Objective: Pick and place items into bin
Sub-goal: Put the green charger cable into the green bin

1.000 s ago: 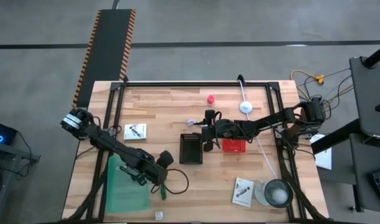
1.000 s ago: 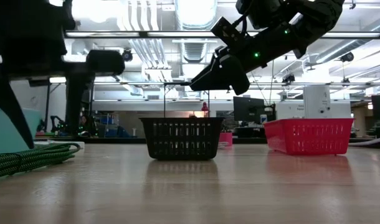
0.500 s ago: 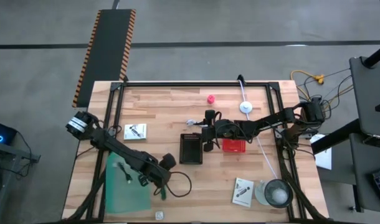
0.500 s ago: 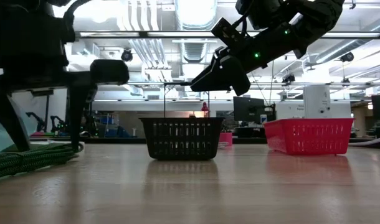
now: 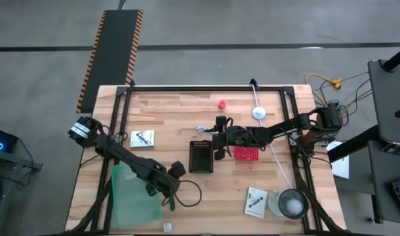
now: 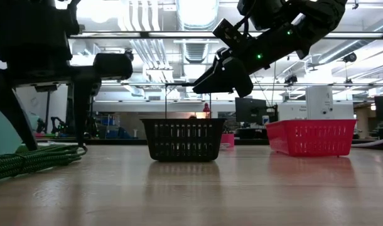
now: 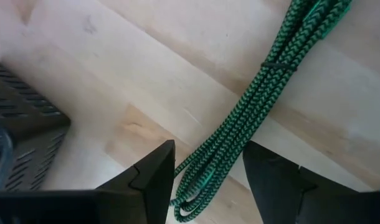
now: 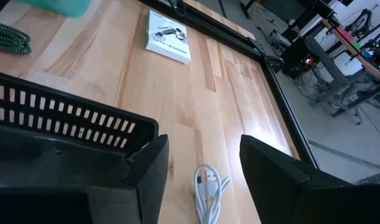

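Note:
My left gripper (image 5: 169,196) is low over the table's near left part, open. Its fingers stand on either side of a bundled green-and-black braided cable (image 7: 252,118) that lies flat on the wood (image 6: 28,160); I cannot tell whether they touch it. The thin black loop (image 5: 189,191) beside it is the arm's own wire. My right gripper (image 5: 218,153) hangs open and empty in the air at the black bin's (image 5: 200,156) right side (image 6: 201,83). The coiled white cable (image 8: 209,186), red knob (image 5: 221,103) and white card (image 5: 142,138) lie on the table.
A red bin (image 5: 246,153) stands right of the black one. A teal bin stands at the near left. A second card (image 5: 256,202) and the clear lidded container (image 5: 290,203) are near right. The white disc (image 5: 258,113) on its cord is far right.
My left arm has shifted slightly toward the table's right over the green cable, and its wrist has turned a little. Its fingers stay apart. The right arm has kept still.

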Available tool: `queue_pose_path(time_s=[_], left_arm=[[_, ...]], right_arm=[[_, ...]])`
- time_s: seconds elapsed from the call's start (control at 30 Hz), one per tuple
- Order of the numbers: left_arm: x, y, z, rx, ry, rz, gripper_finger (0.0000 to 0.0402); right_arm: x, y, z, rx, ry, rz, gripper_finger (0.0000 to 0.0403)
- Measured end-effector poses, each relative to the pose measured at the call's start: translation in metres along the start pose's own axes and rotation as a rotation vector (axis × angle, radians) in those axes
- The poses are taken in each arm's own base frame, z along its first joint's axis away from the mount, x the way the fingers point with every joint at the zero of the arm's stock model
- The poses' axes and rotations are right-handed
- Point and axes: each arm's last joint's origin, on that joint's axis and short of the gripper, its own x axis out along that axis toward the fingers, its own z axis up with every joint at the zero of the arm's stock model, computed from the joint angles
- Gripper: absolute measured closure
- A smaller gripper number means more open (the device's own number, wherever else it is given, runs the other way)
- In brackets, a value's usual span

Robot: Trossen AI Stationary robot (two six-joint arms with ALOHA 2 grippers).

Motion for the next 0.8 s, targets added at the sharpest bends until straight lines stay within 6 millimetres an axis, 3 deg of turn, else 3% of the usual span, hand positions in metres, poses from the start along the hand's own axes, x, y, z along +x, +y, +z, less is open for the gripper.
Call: queue_pose_path(time_s=[0.63, 0.8], left_arm=[[-0.023, 0.01, 0.009, 0.0, 0.029, 0.038, 0.0228], [-0.023, 0.011, 0.009, 0.016, -0.014, -0.038, 0.0228]], right_arm=[[0.0, 0.0, 0.0, 0.0, 0.001, 0.0, 0.0218], [0.0, 0.0, 0.0, -0.001, 0.001, 0.001, 0.0218]])
